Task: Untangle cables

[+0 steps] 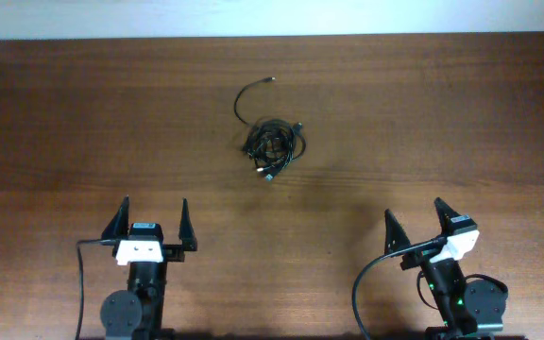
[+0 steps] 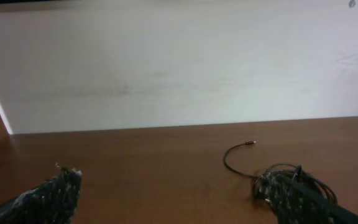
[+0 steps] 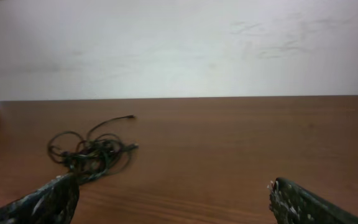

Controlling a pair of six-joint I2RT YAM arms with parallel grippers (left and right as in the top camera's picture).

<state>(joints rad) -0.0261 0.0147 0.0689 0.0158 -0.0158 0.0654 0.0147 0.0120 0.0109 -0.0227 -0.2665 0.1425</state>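
The cables (image 1: 272, 142) lie as one small black knot on the brown table, above the middle, with one loose strand curling up to a plug end (image 1: 270, 80). The knot also shows low right in the left wrist view (image 2: 278, 180), partly behind a fingertip, and at left in the right wrist view (image 3: 92, 152). My left gripper (image 1: 154, 215) is open and empty near the front left, well short of the knot. My right gripper (image 1: 414, 215) is open and empty at the front right.
The wooden table (image 1: 442, 123) spreads to a white wall (image 2: 179, 68) at its far edge. Thicker black arm cables (image 1: 371, 279) loop beside the right arm base, and another (image 1: 81, 274) runs beside the left base.
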